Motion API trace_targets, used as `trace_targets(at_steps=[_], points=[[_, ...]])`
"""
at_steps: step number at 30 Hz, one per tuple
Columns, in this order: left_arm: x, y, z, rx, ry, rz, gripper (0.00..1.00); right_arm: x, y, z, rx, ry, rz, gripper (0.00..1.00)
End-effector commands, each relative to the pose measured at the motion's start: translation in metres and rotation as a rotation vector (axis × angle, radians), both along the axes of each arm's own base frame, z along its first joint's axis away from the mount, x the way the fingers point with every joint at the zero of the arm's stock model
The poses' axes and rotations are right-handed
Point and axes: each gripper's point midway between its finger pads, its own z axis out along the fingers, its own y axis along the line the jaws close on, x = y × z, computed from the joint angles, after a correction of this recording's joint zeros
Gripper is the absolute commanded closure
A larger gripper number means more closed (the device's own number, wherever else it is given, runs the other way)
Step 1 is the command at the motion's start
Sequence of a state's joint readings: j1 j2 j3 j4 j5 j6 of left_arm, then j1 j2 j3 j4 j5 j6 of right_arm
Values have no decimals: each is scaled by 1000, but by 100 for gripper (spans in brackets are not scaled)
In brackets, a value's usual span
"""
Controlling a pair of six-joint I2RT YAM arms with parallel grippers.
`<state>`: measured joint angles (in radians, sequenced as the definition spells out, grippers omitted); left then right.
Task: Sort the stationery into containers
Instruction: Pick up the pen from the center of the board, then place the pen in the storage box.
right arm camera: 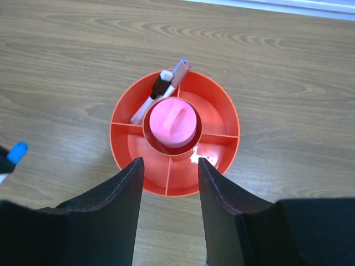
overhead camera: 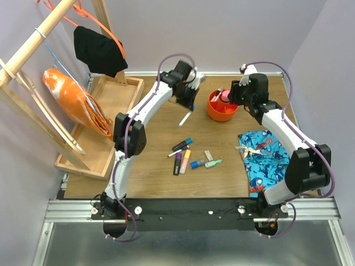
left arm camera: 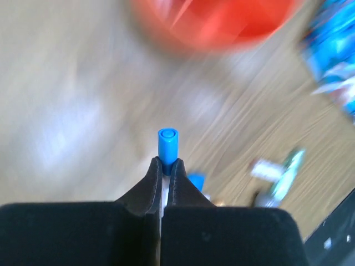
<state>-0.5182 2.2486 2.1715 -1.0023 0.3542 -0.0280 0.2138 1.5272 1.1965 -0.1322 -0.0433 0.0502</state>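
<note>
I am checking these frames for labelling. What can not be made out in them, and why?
- Left wrist view: motion blur turns the pot into a red smear. The left gripper hides the body of the pen, so only its blue cap shows.
- Right wrist view: the right gripper covers parts of the pot's near rim.
- Top view: the green item is too small to name.

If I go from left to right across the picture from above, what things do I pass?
wooden tray → blue-capped pen → orange-red pot → blue patterned cloth
</note>
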Motion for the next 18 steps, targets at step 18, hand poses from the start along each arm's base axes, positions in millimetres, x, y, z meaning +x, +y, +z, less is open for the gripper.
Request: trace_targets(at_steps=[18], points=[[96, -142, 146, -790, -849, -200, 100, -6, -35, 24, -127, -25, -76, 49]])
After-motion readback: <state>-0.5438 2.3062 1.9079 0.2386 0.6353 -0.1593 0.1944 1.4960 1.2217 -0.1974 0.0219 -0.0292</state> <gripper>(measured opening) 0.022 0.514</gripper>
